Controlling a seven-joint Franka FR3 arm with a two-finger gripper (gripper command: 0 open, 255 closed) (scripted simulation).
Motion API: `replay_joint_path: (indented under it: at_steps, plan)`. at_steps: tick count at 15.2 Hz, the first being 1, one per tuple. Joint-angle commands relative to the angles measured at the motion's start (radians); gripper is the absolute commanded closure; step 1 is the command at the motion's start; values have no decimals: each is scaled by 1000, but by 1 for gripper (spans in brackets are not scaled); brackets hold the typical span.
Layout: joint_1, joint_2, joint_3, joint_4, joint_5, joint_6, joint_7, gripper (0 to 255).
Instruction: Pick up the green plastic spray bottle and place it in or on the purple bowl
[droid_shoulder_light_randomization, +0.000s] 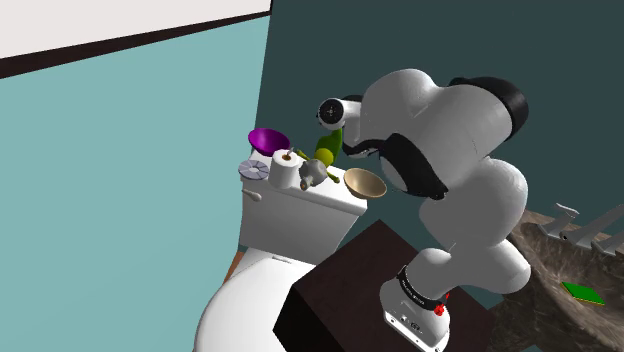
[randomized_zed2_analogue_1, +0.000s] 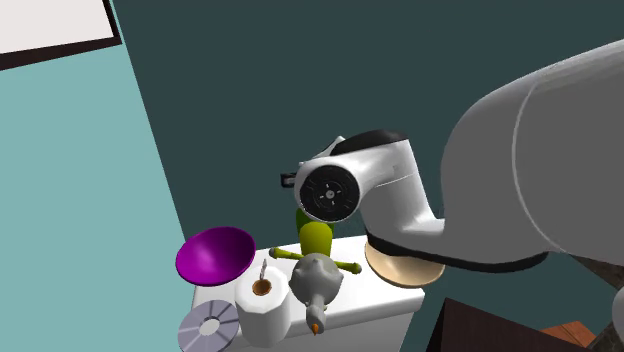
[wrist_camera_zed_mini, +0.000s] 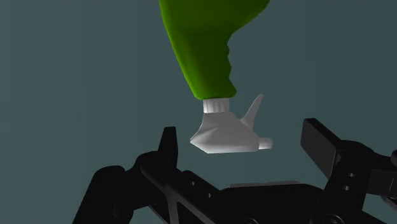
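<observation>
Room: a bathroom with a pale teal wall on one side and a darker teal wall behind a white toilet (droid_shoulder_light_randomization: 245, 305). The things stand on its tank lid (droid_shoulder_light_randomization: 318, 203).
Spray bottle: the green spray bottle (wrist_camera_zed_mini: 202, 48) stands upright at the back of the lid, close to the dark wall. The exterior views show just its green body (randomized_zed2_analogue_1: 314, 237) below the arm's wrist.
Spray head: the wrist view brings out the bottle's white trigger head (wrist_camera_zed_mini: 228, 130), which the arm hides in both exterior views.
Tool: the tool (wrist_camera_zed_mini: 242, 132) is spread wide. The white head sits between its two black fingers, with a gap on each side, so nothing is held.
Purple bowl: the purple bowl (randomized_zed2_analogue_1: 214, 255) sits tilted at the lid's far end, near the bottle and apart from it (droid_shoulder_light_randomization: 268, 139).
Neighbours: a grey duck-like figure (randomized_zed2_analogue_1: 316, 281) stands just in front of the bottle, and a white paper roll (randomized_zed2_analogue_1: 262, 299) is beside it. A grey disc (randomized_zed2_analogue_1: 209, 325) lies below the purple bowl, and a tan bowl (randomized_zed2_analogue_1: 398, 268) is at the other end.
Shoulder view adds: the dark stand (droid_shoulder_light_randomization: 335, 295) next to the toilet, and a stone-coloured sink (droid_shoulder_light_randomization: 555, 255) with a flat green object (droid_shoulder_light_randomization: 583, 292) on it.
Wrist view background: plain dark teal wall.
</observation>
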Motion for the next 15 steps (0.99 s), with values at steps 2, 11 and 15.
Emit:
replay_joint_path:
  at_steps: [2, 11, 15]
  plan:
    - [-94, -41, 57, 40, 4, 34, 32, 0]
    - [-194, -77, 110, 84, 5, 78, 46, 0]
    - [-194, -77, 110, 84, 5, 78, 46, 255]
